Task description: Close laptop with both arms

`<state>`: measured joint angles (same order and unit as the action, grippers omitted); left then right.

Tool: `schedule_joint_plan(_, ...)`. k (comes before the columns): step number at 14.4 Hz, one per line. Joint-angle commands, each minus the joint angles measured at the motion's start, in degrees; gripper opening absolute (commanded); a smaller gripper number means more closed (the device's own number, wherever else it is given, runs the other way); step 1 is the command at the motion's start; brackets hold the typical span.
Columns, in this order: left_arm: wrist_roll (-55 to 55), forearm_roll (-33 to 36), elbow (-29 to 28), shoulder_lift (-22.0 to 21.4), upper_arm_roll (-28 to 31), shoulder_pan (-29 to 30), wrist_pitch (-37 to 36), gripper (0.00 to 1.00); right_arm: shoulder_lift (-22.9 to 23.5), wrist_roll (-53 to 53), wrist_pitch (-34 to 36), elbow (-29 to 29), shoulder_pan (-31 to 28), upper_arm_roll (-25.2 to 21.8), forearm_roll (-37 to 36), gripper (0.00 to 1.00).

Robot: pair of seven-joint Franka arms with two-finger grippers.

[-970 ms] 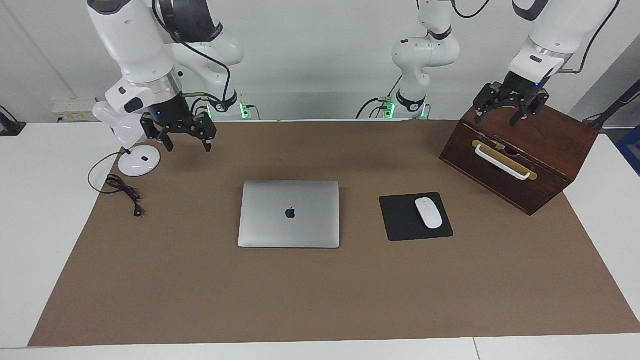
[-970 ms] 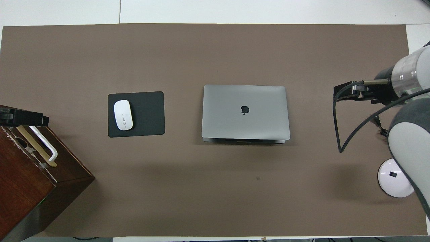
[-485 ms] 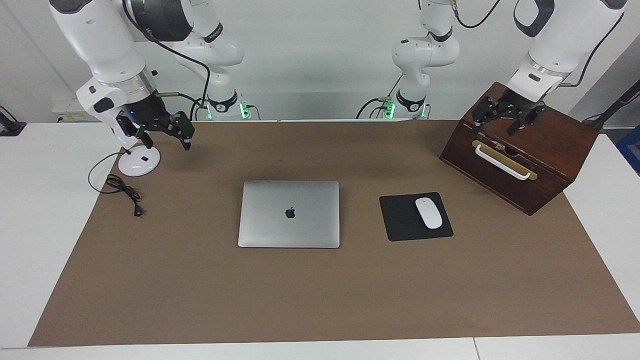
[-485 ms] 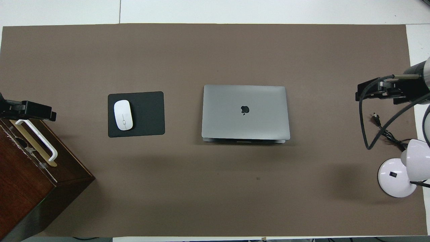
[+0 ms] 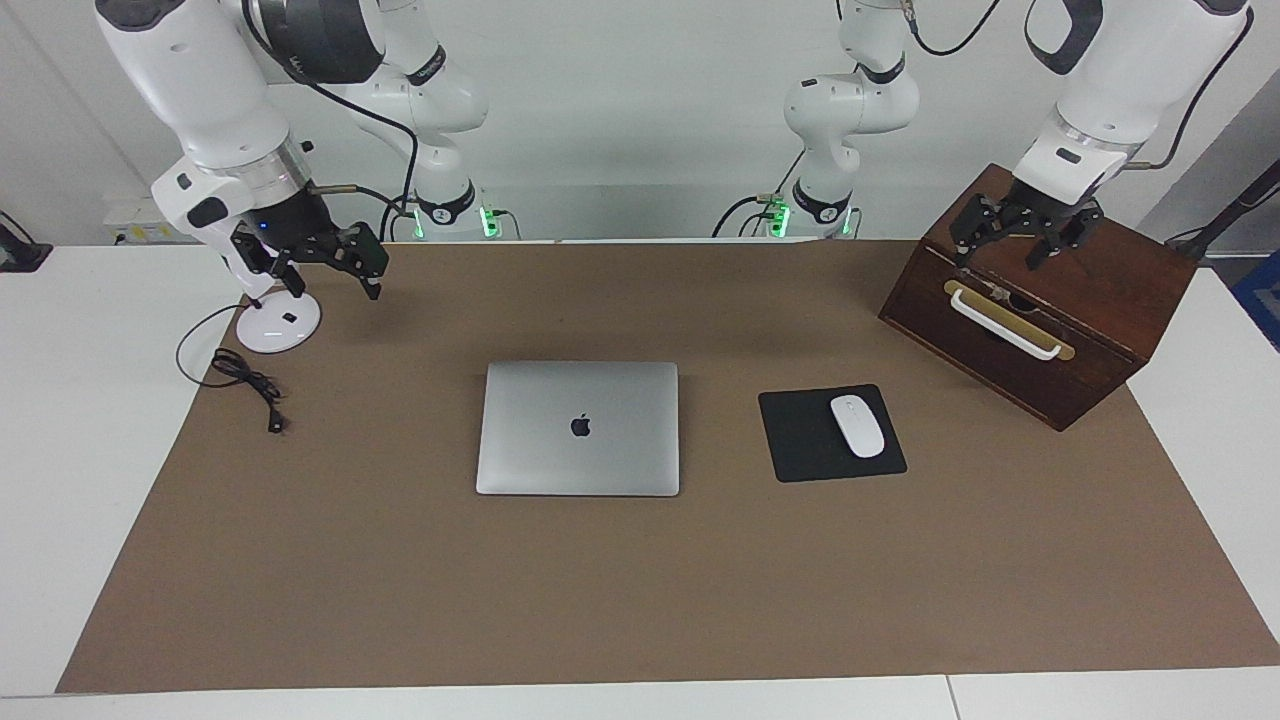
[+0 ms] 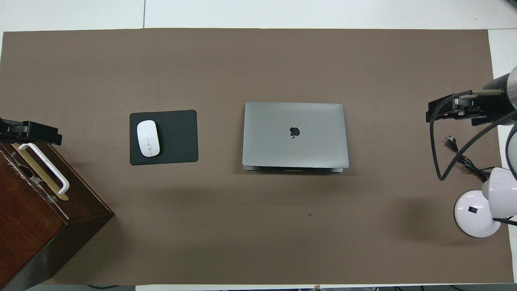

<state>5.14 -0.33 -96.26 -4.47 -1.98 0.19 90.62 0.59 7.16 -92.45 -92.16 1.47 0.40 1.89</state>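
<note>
The silver-grey laptop [image 5: 578, 428] lies in the middle of the brown mat with its lid down flat and the apple logo facing up; it also shows in the overhead view [image 6: 295, 134]. My right gripper [image 5: 330, 285] hangs open and empty in the air beside the white lamp, well away from the laptop toward the right arm's end of the table; it also shows in the overhead view [image 6: 438, 111]. My left gripper [image 5: 997, 255] hangs open and empty over the wooden box, and it shows in the overhead view too [image 6: 30, 132]. Neither gripper touches the laptop.
A dark wooden box [image 5: 1090, 330] with a white handle [image 5: 1003, 325] stands at the left arm's end. A black mousepad [image 5: 800, 440] with a white mouse [image 5: 857, 425] lies beside the laptop. A white lamp base [image 5: 278, 322] and a black cable [image 5: 245, 380] lie at the right arm's end.
My right gripper has drawn away from the laptop toward the lamp, then nearly stopped. My left gripper shifted slightly over the box. The laptop has not moved.
</note>
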Motion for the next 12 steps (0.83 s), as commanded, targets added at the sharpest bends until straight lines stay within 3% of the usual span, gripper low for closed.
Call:
schedule_joint_plan(1, -0.74, 1.03, 1.61, 0.78, 0.13, -0.36, -0.71, 1.0, 0.73, -0.74, 0.34, 1.2, 0.29, 0.74, -1.01, 1.0)
schedule_joint_plan(12, -0.74, 0.24, 1.61, 0.87, 0.04, -0.19, -0.62, 1.0, 0.73, -0.74, 0.34, 1.2, 0.47, 0.74, -1.01, 1.0)
